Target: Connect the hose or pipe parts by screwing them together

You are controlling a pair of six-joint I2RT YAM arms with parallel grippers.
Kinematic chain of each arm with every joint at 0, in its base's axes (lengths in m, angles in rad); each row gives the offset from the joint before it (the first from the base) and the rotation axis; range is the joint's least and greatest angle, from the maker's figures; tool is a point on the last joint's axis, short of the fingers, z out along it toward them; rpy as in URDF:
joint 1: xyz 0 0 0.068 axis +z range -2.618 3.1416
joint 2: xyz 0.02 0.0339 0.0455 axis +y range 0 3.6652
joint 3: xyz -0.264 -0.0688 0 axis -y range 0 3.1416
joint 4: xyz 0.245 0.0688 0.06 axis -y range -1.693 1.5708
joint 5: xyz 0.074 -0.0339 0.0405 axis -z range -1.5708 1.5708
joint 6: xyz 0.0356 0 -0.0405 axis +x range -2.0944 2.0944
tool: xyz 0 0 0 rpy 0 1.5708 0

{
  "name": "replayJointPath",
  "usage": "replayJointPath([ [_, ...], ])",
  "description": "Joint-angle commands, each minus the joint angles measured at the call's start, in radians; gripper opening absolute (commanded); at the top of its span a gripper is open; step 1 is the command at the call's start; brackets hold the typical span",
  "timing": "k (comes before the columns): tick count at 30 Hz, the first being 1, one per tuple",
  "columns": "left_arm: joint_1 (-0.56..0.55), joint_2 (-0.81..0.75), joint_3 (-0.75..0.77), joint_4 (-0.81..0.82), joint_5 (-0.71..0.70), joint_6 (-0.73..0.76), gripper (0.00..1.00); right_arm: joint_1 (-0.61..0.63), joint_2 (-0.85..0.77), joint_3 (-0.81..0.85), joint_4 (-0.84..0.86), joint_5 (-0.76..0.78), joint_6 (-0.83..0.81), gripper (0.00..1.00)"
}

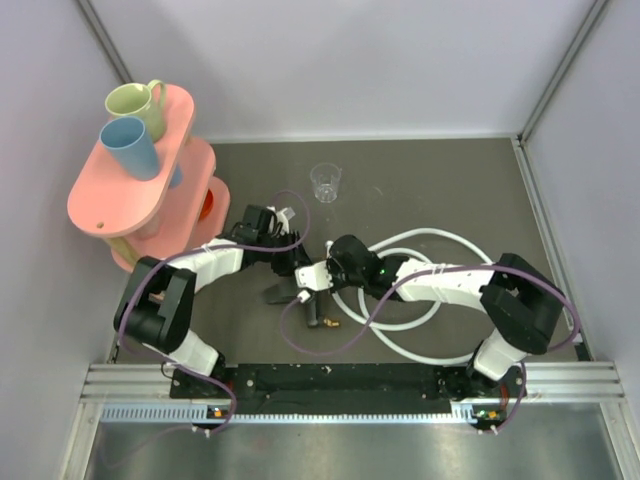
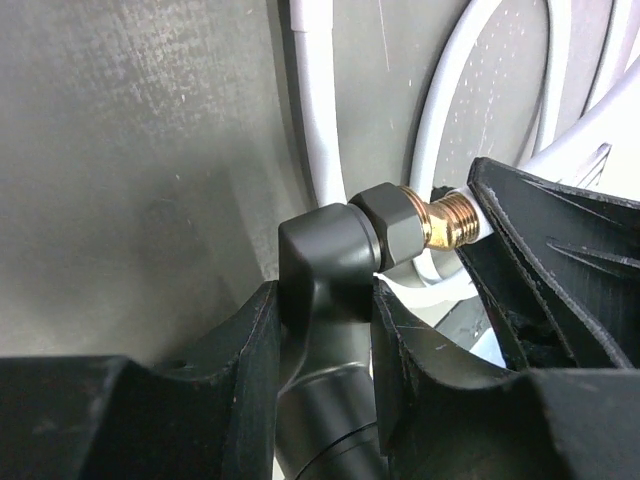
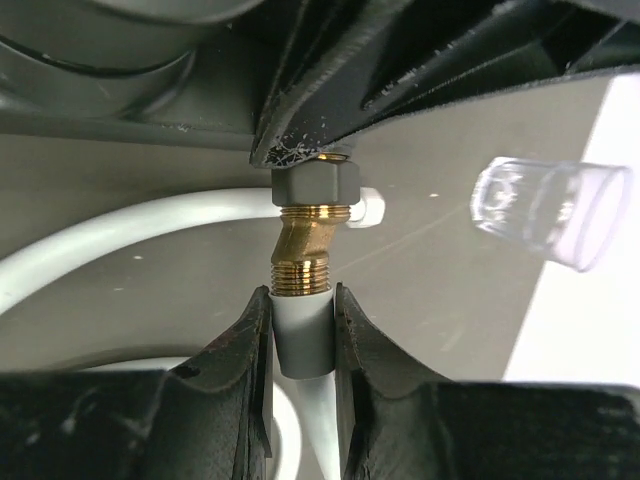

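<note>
- Right wrist view: pinching hose [image 3: 300, 345] end in right claw [image 3: 301, 297], with brass thread [image 3: 303, 250] crooked (not square) at black fitting [image 3: 315, 185].
- Clamping that fitting in left claw [image 2: 325, 290], mid-table.
- Mating threads; needs straightening, then twisting.

Left arm [image 1: 215, 262]: white shells on the long links, rounded black housings at the joints.
Right arm [image 1: 445, 283]: same white-and-black build, with a bulky black housing at the elbow.
Cables [image 1: 310, 349]: purple, thin, running in loose loops along both arms.
Left end effector [image 2: 325, 320]: thick matte-black plastic fingers, grainy surface, edges scuffed with pale specks.
Right end effector [image 3: 300, 310]: black fingers of the same kind, inner edges chipped and flecked white.
Mounting plate [image 1: 340, 380]: a flat black strip under both bases, set on ribbed silver rails.
</note>
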State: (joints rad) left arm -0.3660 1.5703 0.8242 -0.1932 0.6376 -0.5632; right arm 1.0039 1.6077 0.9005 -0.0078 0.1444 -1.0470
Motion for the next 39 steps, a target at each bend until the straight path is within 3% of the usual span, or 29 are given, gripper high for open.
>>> replayJointPath([
  [1, -0.077, -0.098, -0.051, 0.297, 0.205, -0.152, 0.00, -0.036, 0.027, 0.171, 0.040, -0.219, 0.266, 0.00],
  [5, -0.111, -0.115, -0.086, 0.376, 0.182, -0.173, 0.00, -0.085, 0.055, 0.219, 0.011, -0.340, 0.335, 0.00],
  [14, -0.149, -0.164, -0.134, 0.440, 0.077, -0.170, 0.00, -0.134, 0.096, 0.252, -0.037, -0.426, 0.441, 0.00],
  [21, -0.195, -0.205, -0.160, 0.442, -0.064, -0.077, 0.00, -0.182, 0.158, 0.302, -0.064, -0.555, 0.562, 0.00],
  [27, -0.212, -0.279, -0.201, 0.439, -0.203, 0.019, 0.00, -0.274, 0.225, 0.356, -0.124, -0.782, 0.719, 0.00],
  [32, -0.212, -0.293, -0.220, 0.457, -0.219, 0.066, 0.00, -0.333, 0.264, 0.363, -0.147, -0.966, 0.789, 0.00],
  [39, -0.208, -0.294, -0.206, 0.439, -0.233, 0.086, 0.00, -0.359, 0.232, 0.333, -0.155, -0.959, 0.803, 0.00],
])
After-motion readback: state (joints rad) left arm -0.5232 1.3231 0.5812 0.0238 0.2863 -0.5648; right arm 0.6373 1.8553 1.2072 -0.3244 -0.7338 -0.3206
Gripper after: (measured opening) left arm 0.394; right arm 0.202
